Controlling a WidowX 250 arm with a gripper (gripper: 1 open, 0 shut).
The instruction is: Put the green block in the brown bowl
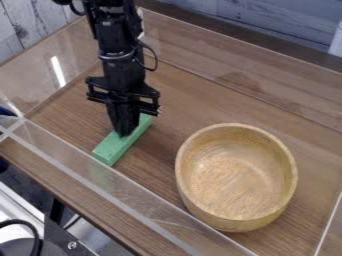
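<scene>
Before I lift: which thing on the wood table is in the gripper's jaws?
Nothing; the small bright-green rectangular block lies beneath the gripper's jaws; the round tan wooden bowl stands apart.

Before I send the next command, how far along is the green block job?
The gripper is down at the green block and is shut above it, with nothing in its jaws. The block lies beside the brown bowl, so gripping, lifting, carrying over the rim and releasing are left.
</scene>
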